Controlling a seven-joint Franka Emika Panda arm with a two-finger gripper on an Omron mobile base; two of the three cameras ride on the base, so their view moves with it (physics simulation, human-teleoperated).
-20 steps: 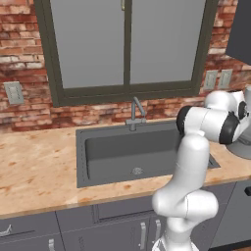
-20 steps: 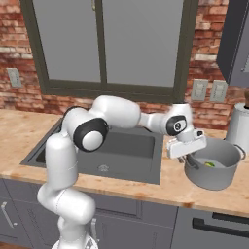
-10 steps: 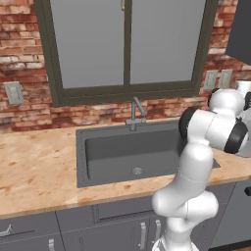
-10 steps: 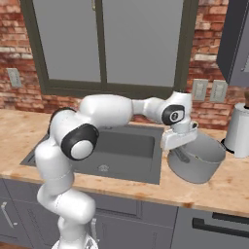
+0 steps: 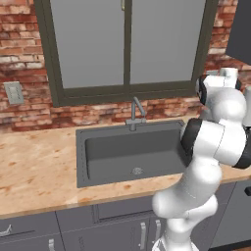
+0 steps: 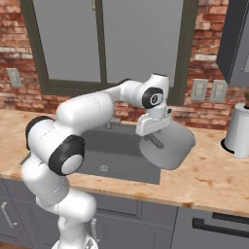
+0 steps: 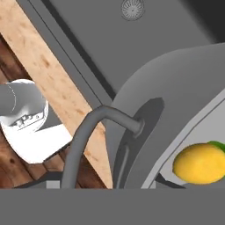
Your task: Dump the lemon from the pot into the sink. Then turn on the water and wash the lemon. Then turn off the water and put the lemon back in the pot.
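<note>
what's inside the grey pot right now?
The small yellow oval lemon lies inside the round matte grey metal pot, seen in the hand view. The rest of the pot's inside is hidden by its wall.

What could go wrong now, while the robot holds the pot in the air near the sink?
1. The pot is lifted and tilted at the sink's right edge, partly over the counter. The lemon, still inside, might spill onto the counter instead of the basin.
2. The gripper seems to hold only the side handle and the pot's wall beside it; the pot could swing or slip.
</note>
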